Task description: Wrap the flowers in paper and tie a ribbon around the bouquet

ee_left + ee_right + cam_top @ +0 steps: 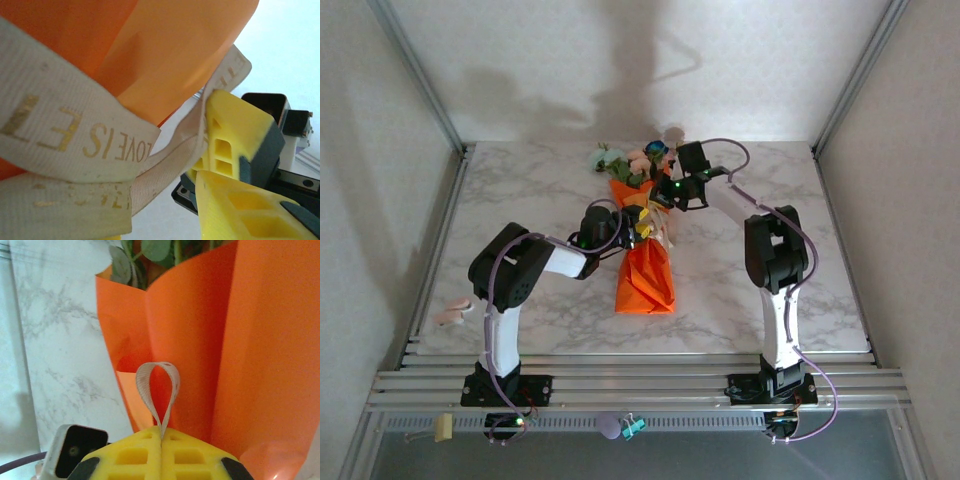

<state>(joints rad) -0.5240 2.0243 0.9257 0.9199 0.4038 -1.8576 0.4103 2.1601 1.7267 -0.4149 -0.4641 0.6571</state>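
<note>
We find the bouquet (645, 280) lying along the middle of the table (520, 200), with the flowers (625, 160) at 12 o'clock and the paper's (260, 340) pinched tail toward 6. We judge it lies flat so the marble takes its weight while both arms work at its waist. The right gripper (160, 432) comes in from 2 o'clock with its yellow jaws pressed together on the ribbon (143, 387), and a small loop stands up out of them against the orange fold. We think the loop is held there to be passed through or cinched. The left gripper (642, 226) comes in from 8 o'clock, close against the cone where the lettered band crosses itself. Its jaws stand partly apart with the ribbon touching one finger, and we cannot tell whether it is pinching the ribbon. Both sets of fingers crowd the same spot at the waist, so there is little room between them. The open marble lies at 3 and 9 o'clock, which looks like the way to draw the ends apart. The paper's upper edge flares loosely toward 12, and we think a hard tug could crease it.
</note>
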